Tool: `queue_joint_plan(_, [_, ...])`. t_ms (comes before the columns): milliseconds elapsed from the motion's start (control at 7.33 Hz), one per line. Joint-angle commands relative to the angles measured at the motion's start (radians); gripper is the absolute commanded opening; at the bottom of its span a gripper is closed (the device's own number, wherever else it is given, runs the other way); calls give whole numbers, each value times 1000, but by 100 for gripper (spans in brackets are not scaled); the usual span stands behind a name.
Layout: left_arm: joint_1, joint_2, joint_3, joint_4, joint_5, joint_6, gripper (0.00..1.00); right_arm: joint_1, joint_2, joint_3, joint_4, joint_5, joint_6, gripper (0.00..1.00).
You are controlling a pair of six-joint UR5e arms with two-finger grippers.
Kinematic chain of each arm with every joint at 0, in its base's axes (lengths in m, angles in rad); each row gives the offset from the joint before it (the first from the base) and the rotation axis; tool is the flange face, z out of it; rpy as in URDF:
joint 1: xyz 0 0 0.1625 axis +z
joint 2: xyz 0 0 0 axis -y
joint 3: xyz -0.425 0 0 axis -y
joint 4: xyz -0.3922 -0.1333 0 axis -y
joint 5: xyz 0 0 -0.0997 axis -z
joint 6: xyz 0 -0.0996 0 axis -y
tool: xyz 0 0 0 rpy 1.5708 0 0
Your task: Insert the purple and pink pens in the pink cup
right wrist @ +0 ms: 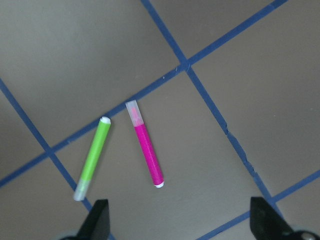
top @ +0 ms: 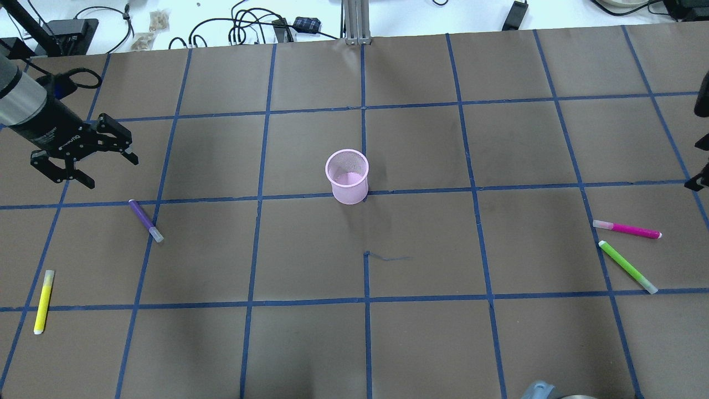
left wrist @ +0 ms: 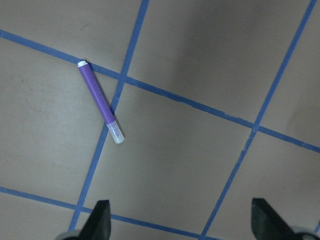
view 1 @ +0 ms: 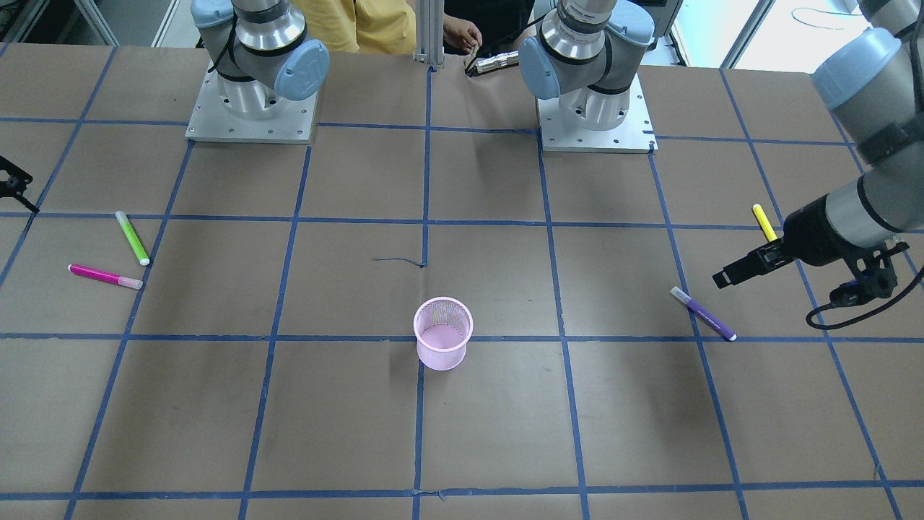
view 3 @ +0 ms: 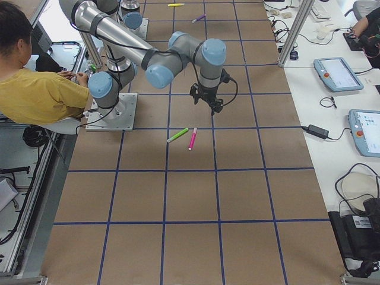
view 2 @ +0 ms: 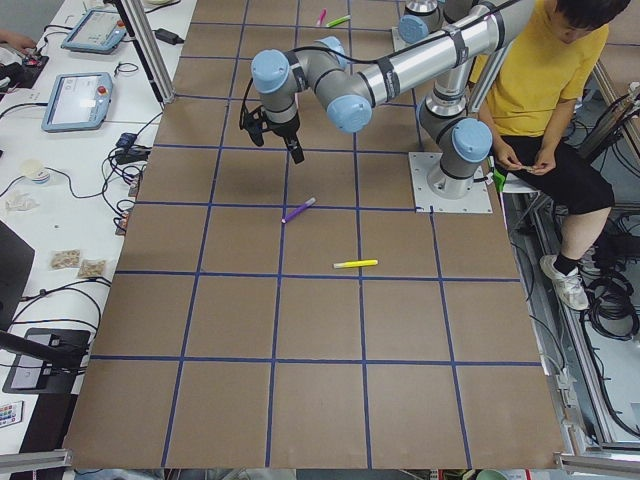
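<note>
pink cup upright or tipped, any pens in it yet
Upright and empty: the pink cup stands mouth up, bare inside; purple pen and pink pen both lie on the table.

Overhead view: yellow pen (top: 43, 302) flat at 8 o'clock on worktop (top: 421, 332); green pen (top: 627, 266) flat at 4 o'clock.

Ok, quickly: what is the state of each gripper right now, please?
Left gripper: open, holding nothing.
Right gripper: open, holding nothing.
</note>
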Motion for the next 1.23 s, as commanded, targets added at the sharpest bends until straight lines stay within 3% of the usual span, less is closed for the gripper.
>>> queue_joint_plan(0, [48,-79,-18,20,1,5,100,-133,40,135,-153,134,-547,100])
queue_joint_plan(273, [62,-134,-21,79,-3,-11,100,-186,108,183,-141,226,-705,100])
queue_joint_plan(409, [62,-171,-20,136,-8,-23,100,-187,146,182,-135,313,-712,94])
queue_joint_plan(545, [63,-201,-20,170,-5,-26,94,-215,175,180,-94,370,-714,92])
queue_joint_plan(682, [63,-217,-21,167,-5,-52,94,-230,191,179,-3,378,-729,89])
queue_joint_plan(1091, [65,-245,-39,175,5,-115,96,-230,266,131,-5,371,-897,85])
